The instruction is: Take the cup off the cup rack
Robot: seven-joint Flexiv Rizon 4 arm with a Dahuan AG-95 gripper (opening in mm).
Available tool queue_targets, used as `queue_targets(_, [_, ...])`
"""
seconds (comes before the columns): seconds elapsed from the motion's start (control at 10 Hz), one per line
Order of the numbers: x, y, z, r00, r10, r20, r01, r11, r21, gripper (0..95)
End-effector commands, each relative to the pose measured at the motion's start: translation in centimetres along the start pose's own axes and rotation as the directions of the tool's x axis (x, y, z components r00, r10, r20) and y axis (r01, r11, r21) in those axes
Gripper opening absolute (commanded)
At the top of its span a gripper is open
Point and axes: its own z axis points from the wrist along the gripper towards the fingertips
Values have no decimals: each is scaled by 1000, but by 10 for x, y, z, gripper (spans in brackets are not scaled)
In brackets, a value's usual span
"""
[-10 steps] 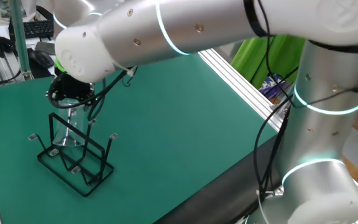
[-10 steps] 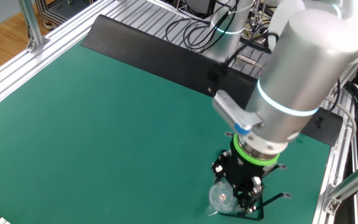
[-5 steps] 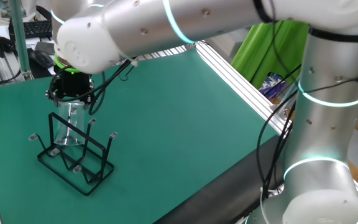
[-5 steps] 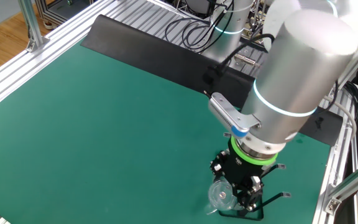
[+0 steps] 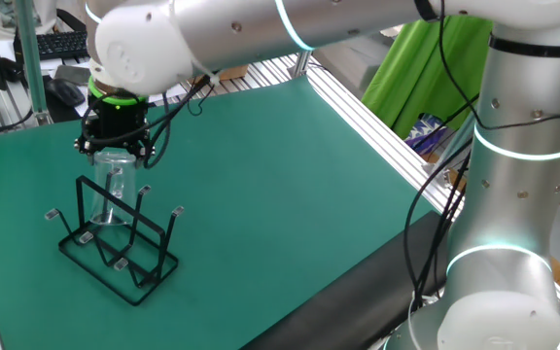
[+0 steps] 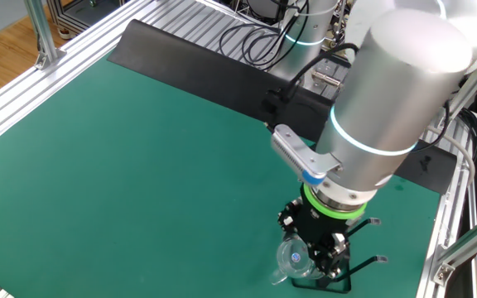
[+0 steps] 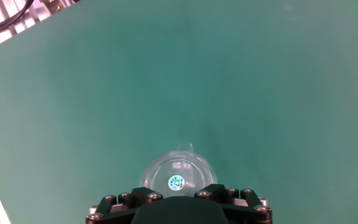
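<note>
The cup point(image 5: 113, 190) is a clear tumbler, upside down, hanging from my gripper point(image 5: 115, 153), which is shut on its base end. Its open rim sits low among the upright prongs of the black wire cup rack point(image 5: 120, 248). In the other fixed view the cup point(image 6: 292, 259) shows beside my gripper point(image 6: 315, 246), with the rack point(image 6: 363, 265) mostly hidden behind the arm. In the hand view the cup point(image 7: 178, 169) is a round clear disc with a small sticker, just ahead of my gripper point(image 7: 176, 198). The rack does not show there.
The green mat point(image 5: 261, 185) is bordered by aluminium rails point(image 5: 377, 126) on the right. A keyboard point(image 5: 54, 44) lies beyond the far left edge. A black strip point(image 6: 197, 62) and cables lie at the mat's far side. The arm's base column point(image 5: 508, 194) stands at the right.
The gripper has risen a little with the cup in it. The cup now hangs higher over the rack. The rack has not moved.
</note>
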Motion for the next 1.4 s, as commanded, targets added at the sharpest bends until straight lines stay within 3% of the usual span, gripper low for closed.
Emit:
queue_targets(0.1, [1, -2, -2, 1000, -2, -16, 2, 1000, -3, 0])
queue_targets(0.3, [2, -3, -4, 1000, -4, -28, 4, 1000, -3, 0])
queue_targets(0.4, [3, -3, -6, 999, -5, -51, 5, 1000, -3, 0])
queue_targets(0.9, [7, 1, -15, 994, -6, -109, 5, 1000, -8, 0])
queue_targets(1.4, [6, 7, -30, 991, -25, -129, 25, 1000, 1, 0])
